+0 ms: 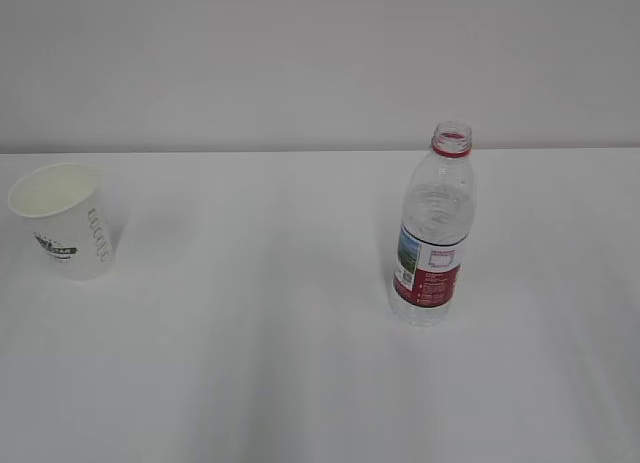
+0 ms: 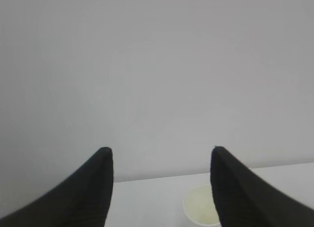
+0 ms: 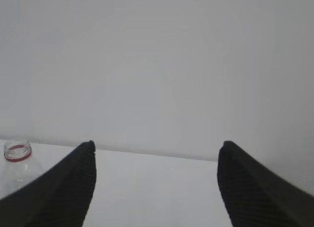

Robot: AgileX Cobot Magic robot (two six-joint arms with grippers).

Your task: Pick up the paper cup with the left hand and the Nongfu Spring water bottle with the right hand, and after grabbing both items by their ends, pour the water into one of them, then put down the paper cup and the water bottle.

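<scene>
Reaching is the step in hand: both claws, left and right, gape empty. Paper cup stands near the worktop's left edge, uncapped water bottle right of centre. Next, each claw must descend around its item.

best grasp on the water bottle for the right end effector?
Grip the Nongfu Spring water bottle around its labelled lower body, coming in level from the right. It stands upright with no cap, so a side grip below the middle probably keeps it steady. The right end effector is open and empty; the bottle sits left of it.
</scene>
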